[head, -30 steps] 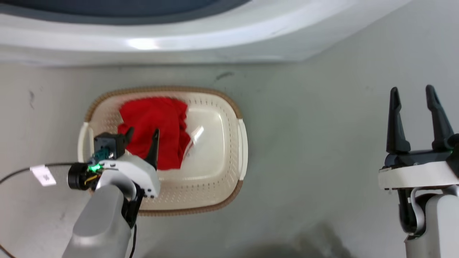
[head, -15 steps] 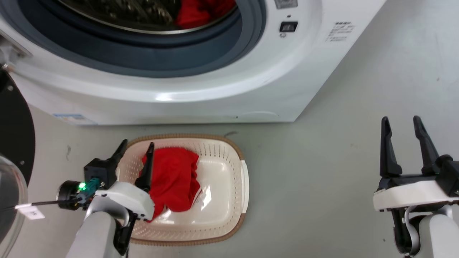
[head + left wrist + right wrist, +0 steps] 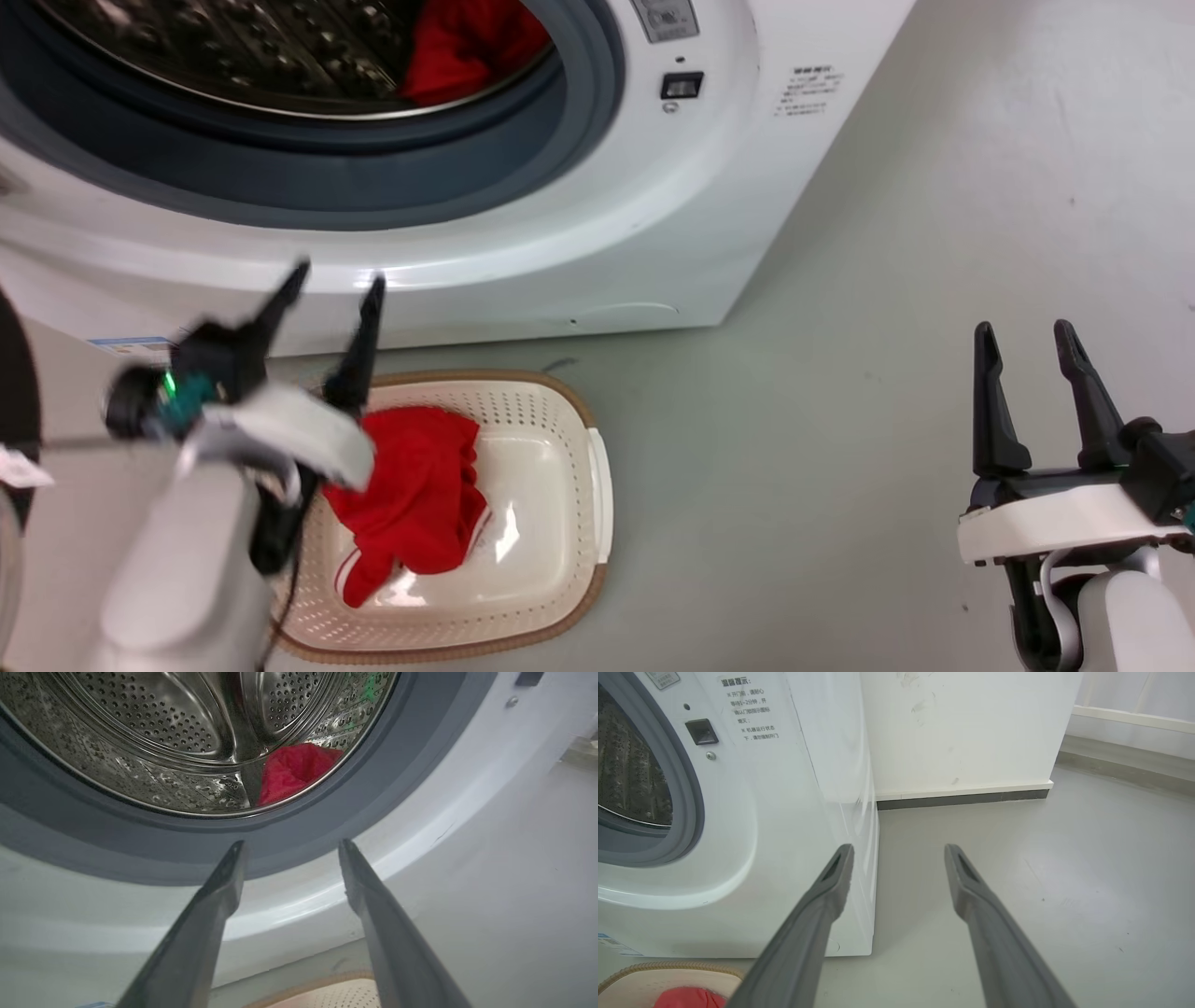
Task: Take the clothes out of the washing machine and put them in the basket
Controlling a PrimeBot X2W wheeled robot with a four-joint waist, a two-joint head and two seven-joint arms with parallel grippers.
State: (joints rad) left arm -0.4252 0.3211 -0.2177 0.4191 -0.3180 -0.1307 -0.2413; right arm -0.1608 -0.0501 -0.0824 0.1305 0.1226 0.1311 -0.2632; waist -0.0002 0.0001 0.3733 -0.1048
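One red garment [image 3: 415, 499] lies in the left half of the cream basket [image 3: 569, 523] on the floor in front of the washing machine [image 3: 597, 233]. A second red garment [image 3: 471, 47] rests inside the steel drum at its lower right, seen too in the left wrist view [image 3: 294, 770]. My left gripper [image 3: 336, 285] is open and empty, raised above the basket's far left rim, its fingers pointing at the porthole [image 3: 289, 842]. My right gripper [image 3: 1025, 341] is open and empty over bare floor far right of the basket [image 3: 899, 847].
The washer's black-framed door [image 3: 14, 392] hangs open at the far left. Grey floor [image 3: 887, 327] stretches to the right of the washer. In the right wrist view a white wall with a dark skirting [image 3: 962, 798] stands behind the machine.
The camera has tilted up, bringing the drum into view. My left gripper has lifted out of the basket, open, leaving the red garment there. The right gripper has risen a little.
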